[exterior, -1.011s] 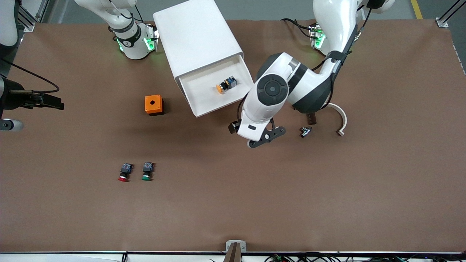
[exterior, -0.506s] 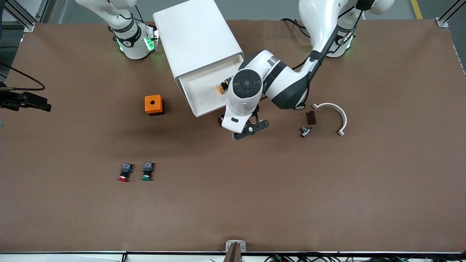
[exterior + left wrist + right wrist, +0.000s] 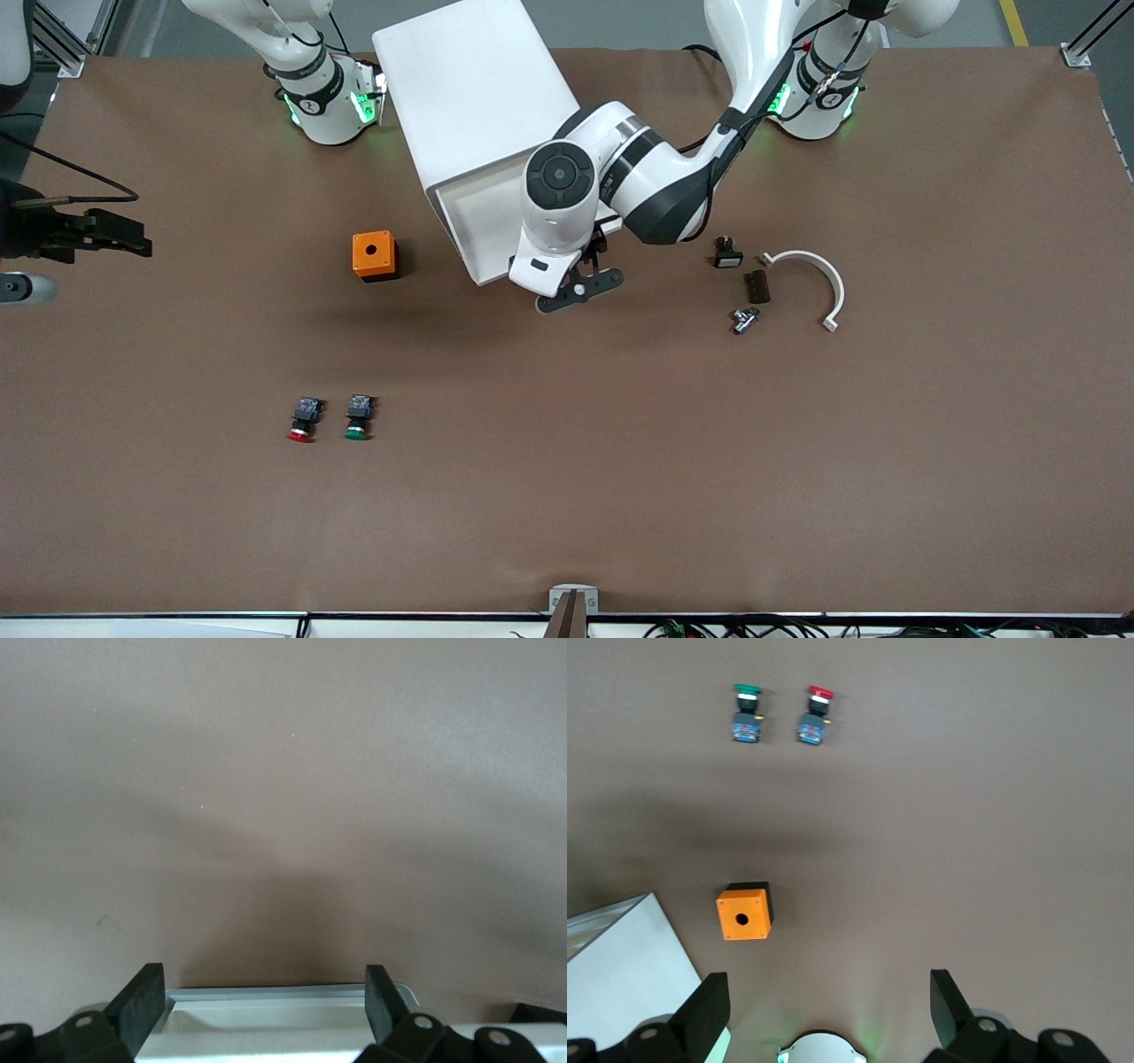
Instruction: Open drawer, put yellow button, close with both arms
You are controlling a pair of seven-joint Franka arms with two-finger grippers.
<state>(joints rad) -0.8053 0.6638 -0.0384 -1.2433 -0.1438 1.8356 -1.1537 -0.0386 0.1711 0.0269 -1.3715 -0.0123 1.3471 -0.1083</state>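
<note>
The white cabinet [image 3: 469,89] stands near the robots' bases with its top drawer [image 3: 474,226] pulled out. My left arm reaches across the drawer and hides the yellow button. The left gripper [image 3: 578,289] hangs open over the drawer's front edge. In the left wrist view that gripper [image 3: 261,988] has the drawer's front rim [image 3: 283,999] between its spread fingers, and they hold nothing. The right gripper [image 3: 124,239] waits high over the right arm's end of the table. It is open and empty [image 3: 830,992].
An orange box [image 3: 374,255] sits beside the drawer, toward the right arm's end. A red-capped button [image 3: 301,421] and a green-capped button [image 3: 358,418] lie nearer the front camera. A white curved piece [image 3: 819,283] and small dark parts [image 3: 756,286] lie toward the left arm's end.
My left arm has swung toward the right arm's end, across the open drawer, and now covers the yellow button that showed before. Both grippers stayed open.
</note>
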